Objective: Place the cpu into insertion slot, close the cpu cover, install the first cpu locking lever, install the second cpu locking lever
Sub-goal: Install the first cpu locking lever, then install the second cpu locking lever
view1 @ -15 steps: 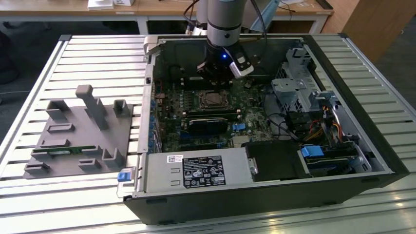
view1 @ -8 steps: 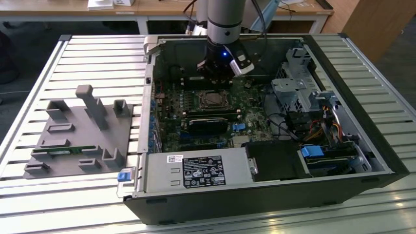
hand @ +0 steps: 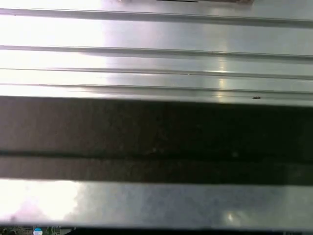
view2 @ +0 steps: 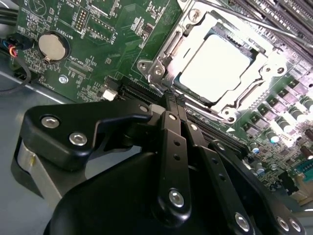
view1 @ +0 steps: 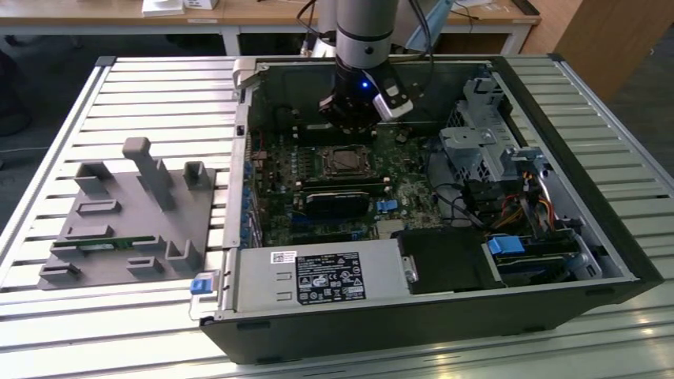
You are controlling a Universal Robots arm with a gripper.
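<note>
Your black two-fingered claw point(view2: 172, 100) hangs inside the open black desktop computer case point(view1: 548, 308), just above the green motherboard point(view2: 98, 44). In the second wrist view its two dark metal fingers point(view2: 172, 147) run side by side and meet at the tips, so the claw is closed, and you can see nothing gripped between them. The fingertips sit right at the edge of the socket, beside a long black connector slot point(view2: 142, 92); whether they touch the board cannot be told.

Just beyond the tips lies the small flat square cpu with its silvery-grey metal top point(view2: 213, 68), seated in the square black-framed insertion slot point(view1: 345, 161). The thin square metal cpu cover with its large window point(view2: 195, 29) lies flat around the chip, which shows through the opening. A thin metal locking lever point(view2: 244, 22) runs along the far side of the socket; whether it is latched cannot be told.

In the exterior view the grey robot arm point(view1: 365, 31) comes down from above into the back part of the case, with the claw point(view1: 353, 118) just behind the socket. A round silver coin battery point(view2: 52, 46) sits on the board off to one side. A grey moulded parts tray point(view1: 126, 221) rests on the slatted aluminium table point(view1: 158, 87), at the exterior view's left of the case. The first wrist view looks across pale metal slats point(hand: 156, 68) and a dark band.
</note>
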